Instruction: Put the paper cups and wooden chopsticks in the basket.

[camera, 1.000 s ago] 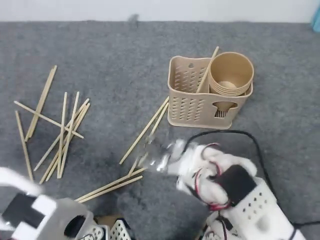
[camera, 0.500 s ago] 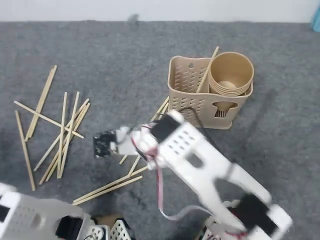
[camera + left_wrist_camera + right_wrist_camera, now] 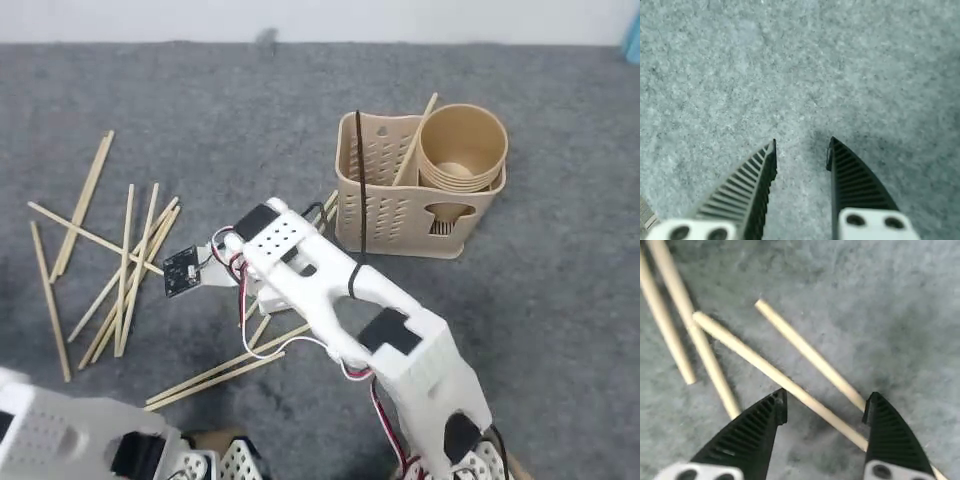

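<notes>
A beige basket (image 3: 380,215) stands right of centre, with stacked paper cups (image 3: 462,148) in its right compartment and one wooden chopstick (image 3: 414,141) leaning beside them. Several loose chopsticks (image 3: 122,262) lie scattered on the left of the grey carpet. More chopsticks (image 3: 215,374) lie in front of the basket. My right gripper (image 3: 178,272) is low over the chopsticks in front of the basket. In the right wrist view it (image 3: 827,396) is open, straddling two chopsticks (image 3: 771,371) that lie on the carpet. My left gripper (image 3: 802,141) is open above bare carpet, holding nothing.
The right arm (image 3: 330,300) stretches from the front edge across the chopsticks in front of the basket, and a black cable (image 3: 358,180) rises beside the basket's left wall. The left arm's white body (image 3: 60,435) sits at the front left corner.
The right arm has swung from the front middle out to the left, ending over the chopsticks in front of the basket. The left arm's body has shifted slightly at the front left.
</notes>
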`<state>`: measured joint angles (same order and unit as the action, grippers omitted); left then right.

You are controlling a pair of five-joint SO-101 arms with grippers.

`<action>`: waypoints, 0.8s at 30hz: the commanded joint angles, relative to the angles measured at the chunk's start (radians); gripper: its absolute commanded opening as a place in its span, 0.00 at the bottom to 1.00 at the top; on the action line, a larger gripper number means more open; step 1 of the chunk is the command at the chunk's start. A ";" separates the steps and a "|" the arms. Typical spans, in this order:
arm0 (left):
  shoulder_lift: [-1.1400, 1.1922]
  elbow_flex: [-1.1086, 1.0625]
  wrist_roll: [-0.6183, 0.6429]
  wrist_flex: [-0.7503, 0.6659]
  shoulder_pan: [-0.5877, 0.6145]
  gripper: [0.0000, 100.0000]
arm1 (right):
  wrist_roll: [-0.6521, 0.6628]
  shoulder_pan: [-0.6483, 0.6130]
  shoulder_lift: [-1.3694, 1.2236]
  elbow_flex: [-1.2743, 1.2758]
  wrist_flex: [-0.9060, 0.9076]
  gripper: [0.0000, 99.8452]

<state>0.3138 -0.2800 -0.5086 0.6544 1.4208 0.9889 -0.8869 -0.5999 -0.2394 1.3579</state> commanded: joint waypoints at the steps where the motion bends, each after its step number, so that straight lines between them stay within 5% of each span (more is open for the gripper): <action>1: -0.005 0.002 0.015 -0.021 0.000 0.16 | 0.034 0.001 -0.001 -0.048 0.004 0.24; 8: -0.003 0.002 0.015 -0.020 0.005 0.16 | 0.041 0.010 -0.005 -0.051 0.016 0.00; 14: -0.003 0.002 0.015 -0.018 0.006 0.16 | 0.037 0.010 -0.002 -0.058 0.002 0.01; 24: -0.003 0.002 0.017 -0.018 0.003 0.16 | -0.167 0.016 0.013 -0.313 0.027 0.01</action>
<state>0.3199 -0.2800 -0.5040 0.6529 1.4208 0.8846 -0.8869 -0.6183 -0.4312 1.3487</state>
